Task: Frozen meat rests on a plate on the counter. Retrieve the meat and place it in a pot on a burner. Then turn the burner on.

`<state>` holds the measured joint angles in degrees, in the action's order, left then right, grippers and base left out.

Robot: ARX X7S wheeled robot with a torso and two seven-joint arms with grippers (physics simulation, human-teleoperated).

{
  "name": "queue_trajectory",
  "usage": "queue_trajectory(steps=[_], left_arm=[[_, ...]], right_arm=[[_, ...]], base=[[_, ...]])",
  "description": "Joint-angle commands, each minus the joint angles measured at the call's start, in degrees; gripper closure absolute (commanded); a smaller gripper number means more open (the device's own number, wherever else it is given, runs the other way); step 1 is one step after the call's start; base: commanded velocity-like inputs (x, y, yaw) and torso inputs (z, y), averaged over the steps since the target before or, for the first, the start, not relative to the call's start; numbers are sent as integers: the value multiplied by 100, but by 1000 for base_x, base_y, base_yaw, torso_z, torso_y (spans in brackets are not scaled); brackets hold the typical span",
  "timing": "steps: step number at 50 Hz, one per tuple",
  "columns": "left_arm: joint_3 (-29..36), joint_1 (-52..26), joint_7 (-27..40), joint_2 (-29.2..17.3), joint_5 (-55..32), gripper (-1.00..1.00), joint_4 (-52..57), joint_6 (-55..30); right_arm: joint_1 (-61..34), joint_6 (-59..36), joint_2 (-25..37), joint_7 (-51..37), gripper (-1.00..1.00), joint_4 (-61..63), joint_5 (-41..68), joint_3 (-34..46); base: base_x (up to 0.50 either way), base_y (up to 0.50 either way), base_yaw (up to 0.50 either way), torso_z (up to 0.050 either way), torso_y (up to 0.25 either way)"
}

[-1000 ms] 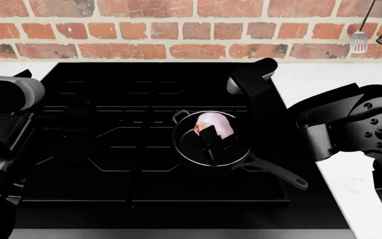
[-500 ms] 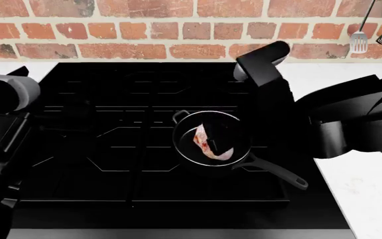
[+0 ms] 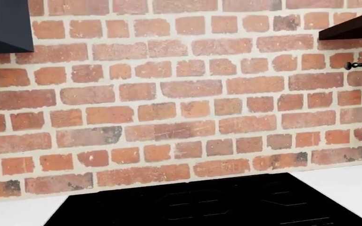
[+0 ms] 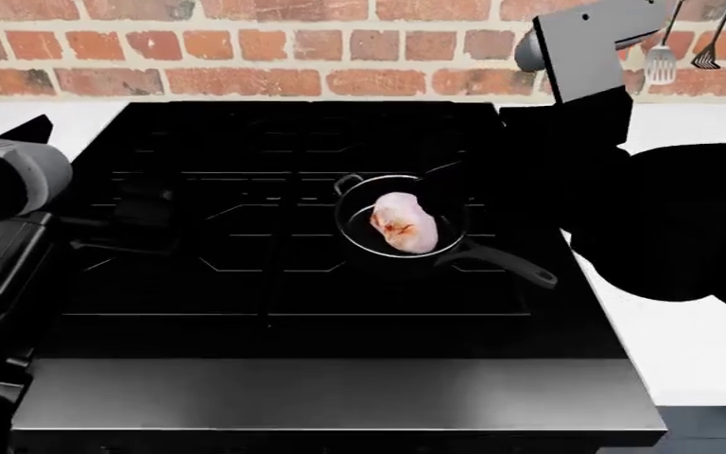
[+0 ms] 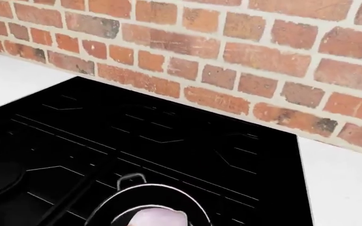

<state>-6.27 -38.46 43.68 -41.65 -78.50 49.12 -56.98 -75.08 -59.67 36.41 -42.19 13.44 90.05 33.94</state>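
I see the rounded pale-pink meat (image 4: pixel 404 225), blotched red, lying inside the small black steel-rimmed pot (image 4: pixel 360 200) on the matte black stove (image 4: pixel 212 284). Rough red brick wall (image 4: pixel 275 47) behind. I cannot tell either gripper's finger state.

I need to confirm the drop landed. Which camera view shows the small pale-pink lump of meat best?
The head view: the small pale-pink lump of meat lies fully visible inside the small black steel-rimmed saucepan. The right wrist view catches only its top edge at the frame border. The left wrist view shows only brick wall and stove.
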Motion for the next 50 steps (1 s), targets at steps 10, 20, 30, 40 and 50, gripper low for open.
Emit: queue_trajectory(steps=[10, 20, 30, 40, 50], left_arm=[[54, -49, 108, -54, -108, -100, 63, -3], [63, -28, 107, -76, -103, -100, 84, 21], [66, -6, 127, -94, -115, -100, 80, 44], [83, 42, 52, -88, -28, -100, 87, 88], [67, 165, -184, -27, 336, -100, 228, 253]], right_arm=[[28, 189, 51, -139, -100, 164, -121, -81], [30, 243, 76, -102, -100, 214, -94, -123], [24, 239, 60, -138, -100, 167, -66, -101], [34, 242, 80, -157, -100, 187, -60, -89], [164, 388, 156, -105, -100, 276, -173, -145]], base=[[-500, 31, 0, 1, 0], [-150, 9, 0, 0, 0], [-284, 13, 0, 0, 0], [-500, 13, 0, 0, 0], [-198, 3, 0, 0, 0]])
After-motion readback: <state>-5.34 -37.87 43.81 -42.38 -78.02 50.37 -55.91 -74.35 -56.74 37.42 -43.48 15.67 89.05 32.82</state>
